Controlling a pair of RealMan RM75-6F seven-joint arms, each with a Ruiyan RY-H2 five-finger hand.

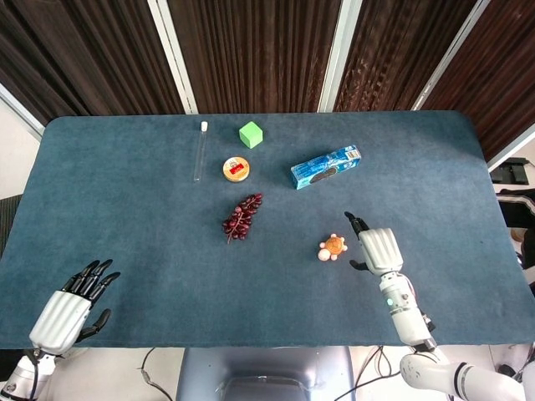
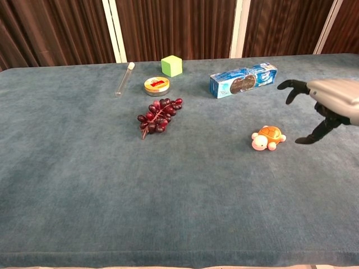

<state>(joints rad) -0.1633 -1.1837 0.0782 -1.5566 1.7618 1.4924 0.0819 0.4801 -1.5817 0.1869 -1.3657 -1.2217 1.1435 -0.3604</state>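
A small orange toy turtle (image 1: pixel 332 247) (image 2: pixel 266 138) lies on the blue table cloth (image 1: pixel 134 209), right of centre. My right hand (image 1: pixel 378 249) (image 2: pixel 328 104) hovers just to its right with fingers spread and nothing in them, a small gap from the turtle. My left hand (image 1: pixel 73 304) rests at the near left corner of the table, fingers apart, holding nothing; the chest view does not show it.
A bunch of dark red grapes (image 1: pixel 241 217) (image 2: pixel 158 116) lies mid-table. Behind it are a round tin (image 1: pixel 236 169), a green cube (image 1: pixel 250 134), a clear tube (image 1: pixel 200 151) and a blue box (image 1: pixel 326 166) (image 2: pixel 243 79). The table edge runs close to my left hand.
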